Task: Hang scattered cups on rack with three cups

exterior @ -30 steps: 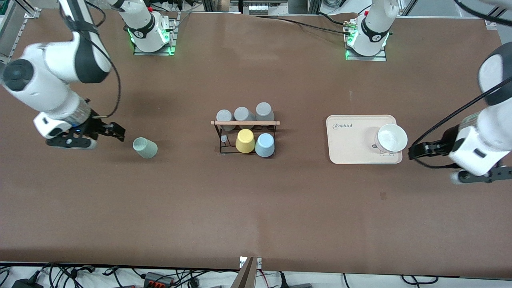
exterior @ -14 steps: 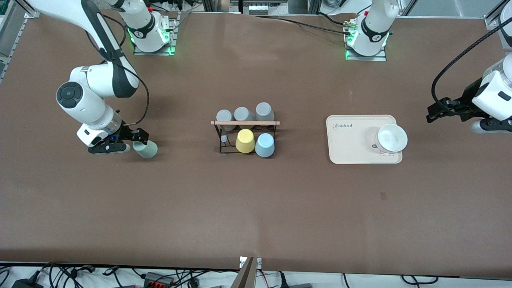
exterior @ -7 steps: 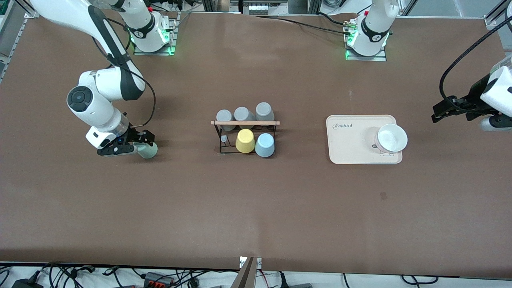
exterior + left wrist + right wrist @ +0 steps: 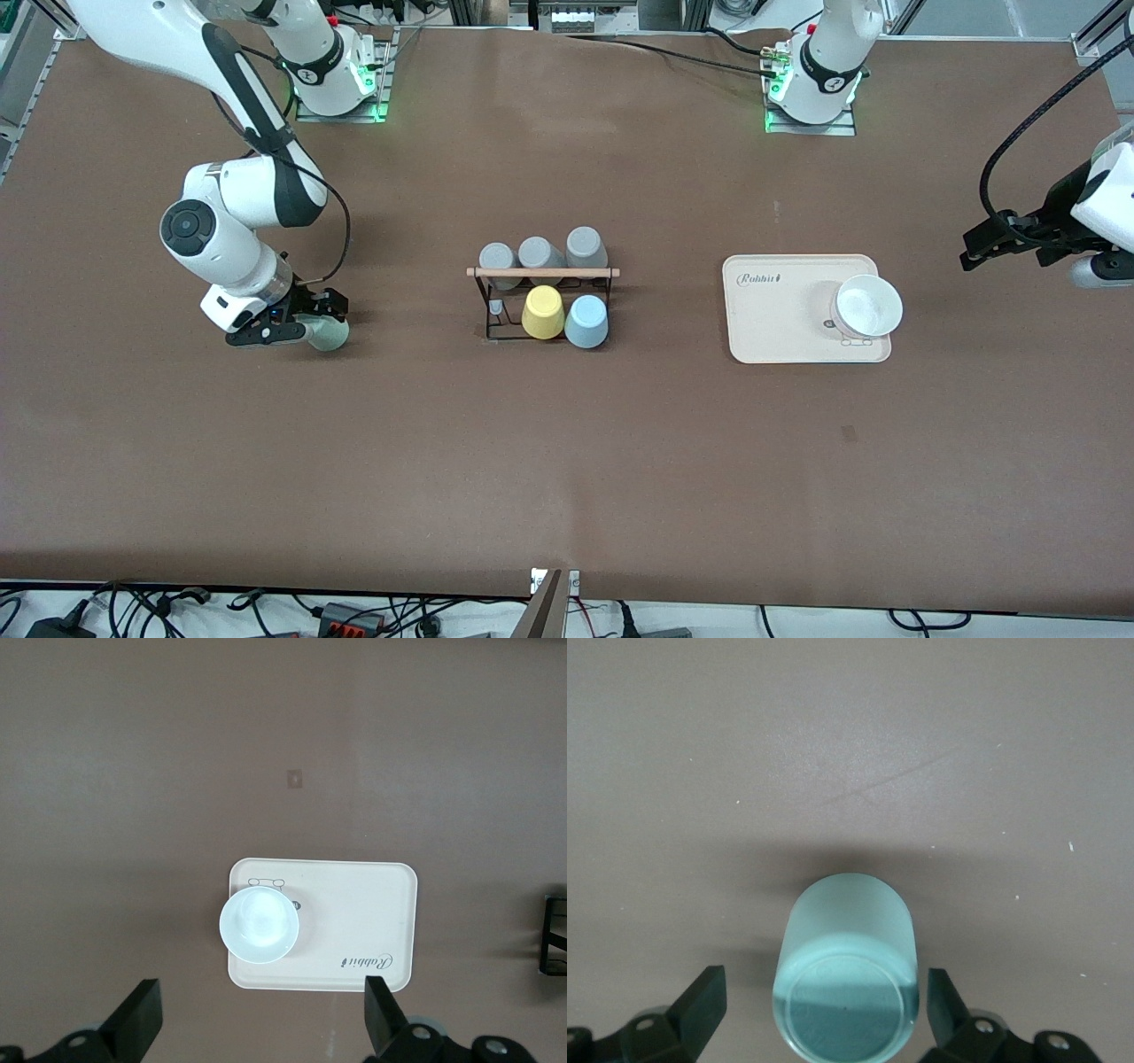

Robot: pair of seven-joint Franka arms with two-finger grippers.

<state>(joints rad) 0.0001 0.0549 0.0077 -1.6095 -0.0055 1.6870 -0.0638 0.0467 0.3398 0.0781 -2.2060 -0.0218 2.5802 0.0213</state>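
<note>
Right hand (image 4: 317, 321) has closed in — fingers wide, half-hiding green cup (image 4: 330, 334).

Sage green cup (image 4: 330, 334); light blue cup (image 4: 586, 321); yellow cup (image 4: 542, 312); three grey cups (image 4: 538, 254). Black wire rack (image 4: 496, 310), pale wooden rod (image 4: 542, 272). Cream tray (image 4: 780, 319), white bowl (image 4: 868, 305). Brown table (image 4: 567, 461).

Both end effectors (image 4: 326, 312) (image 4: 974, 250) wide open

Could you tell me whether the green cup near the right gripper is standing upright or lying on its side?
Standing, but upside down: the green cup stands on its rim, its round base facing the right wrist camera.
</note>
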